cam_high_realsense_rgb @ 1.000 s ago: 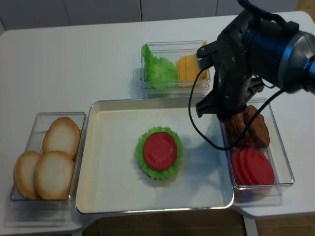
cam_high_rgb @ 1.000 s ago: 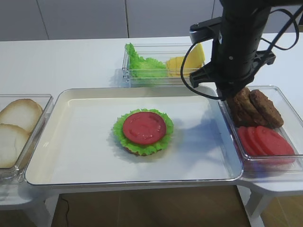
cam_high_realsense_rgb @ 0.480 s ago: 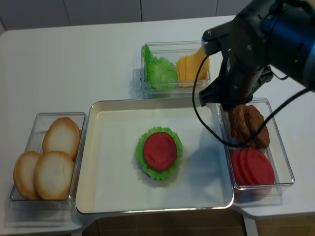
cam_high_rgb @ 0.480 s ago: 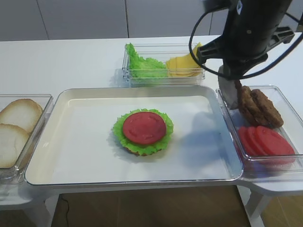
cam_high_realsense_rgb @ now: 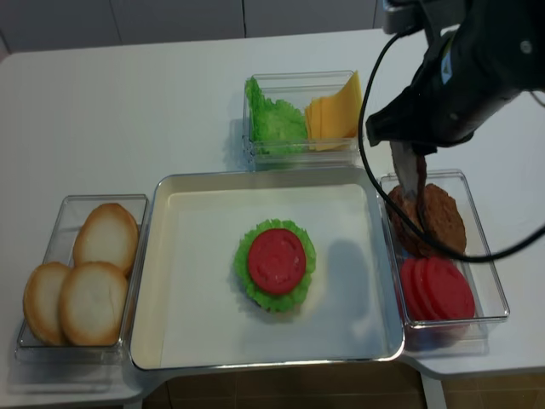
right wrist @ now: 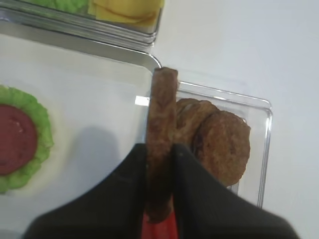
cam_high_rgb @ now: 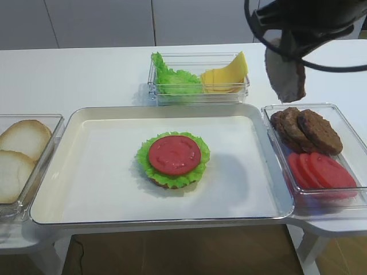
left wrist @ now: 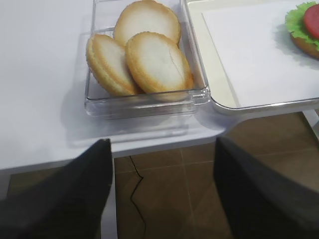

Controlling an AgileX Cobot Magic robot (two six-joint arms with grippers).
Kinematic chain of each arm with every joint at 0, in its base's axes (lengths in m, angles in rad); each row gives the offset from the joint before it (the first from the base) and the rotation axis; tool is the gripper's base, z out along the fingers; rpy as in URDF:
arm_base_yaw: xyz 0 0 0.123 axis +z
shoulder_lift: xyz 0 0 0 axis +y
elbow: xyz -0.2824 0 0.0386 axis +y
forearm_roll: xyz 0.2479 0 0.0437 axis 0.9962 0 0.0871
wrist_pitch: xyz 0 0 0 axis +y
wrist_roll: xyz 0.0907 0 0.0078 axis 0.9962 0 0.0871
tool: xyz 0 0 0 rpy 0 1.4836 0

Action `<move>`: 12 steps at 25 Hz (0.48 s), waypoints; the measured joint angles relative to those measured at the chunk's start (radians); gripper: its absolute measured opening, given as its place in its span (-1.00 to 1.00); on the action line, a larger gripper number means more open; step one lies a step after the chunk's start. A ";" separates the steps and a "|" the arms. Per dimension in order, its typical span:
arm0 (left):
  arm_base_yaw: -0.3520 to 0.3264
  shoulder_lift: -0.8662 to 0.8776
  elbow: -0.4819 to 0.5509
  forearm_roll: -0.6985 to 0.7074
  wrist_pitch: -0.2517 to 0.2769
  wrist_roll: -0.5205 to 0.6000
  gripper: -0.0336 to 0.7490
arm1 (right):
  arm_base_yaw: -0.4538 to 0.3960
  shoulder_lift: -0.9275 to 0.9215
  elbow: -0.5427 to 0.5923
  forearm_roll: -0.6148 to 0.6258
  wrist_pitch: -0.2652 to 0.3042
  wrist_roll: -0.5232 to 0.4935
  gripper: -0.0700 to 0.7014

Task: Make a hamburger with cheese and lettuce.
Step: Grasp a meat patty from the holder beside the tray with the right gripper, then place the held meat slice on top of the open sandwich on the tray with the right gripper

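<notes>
The hamburger lies in the middle of the white tray: bun base, green lettuce rim, red tomato slice on top; it also shows in the realsense view and the right wrist view. My right gripper is shut on a brown patty, which hangs on edge in the air above the right container. Loose lettuce and cheese slices sit in the clear box at the back. My left gripper is open and empty, over the floor by the table's front left edge.
A clear container on the right holds more patties and tomato slices. A clear container on the left holds pale bun halves. The tray's raised rim runs between both containers.
My right gripper has risen out of the patty container with one patty held in it, going up and slightly right. The hamburger has not moved.
</notes>
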 joint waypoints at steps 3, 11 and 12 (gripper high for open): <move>0.000 0.000 0.000 0.000 0.000 0.000 0.29 | 0.090 -0.022 0.000 -0.043 0.021 0.025 -0.48; 0.000 0.000 0.000 0.000 0.000 0.000 0.29 | 0.311 0.047 -0.004 -0.198 0.040 0.140 -0.48; 0.000 0.000 0.000 0.000 0.000 0.000 0.29 | 0.330 0.063 -0.009 -0.205 0.041 0.144 -0.48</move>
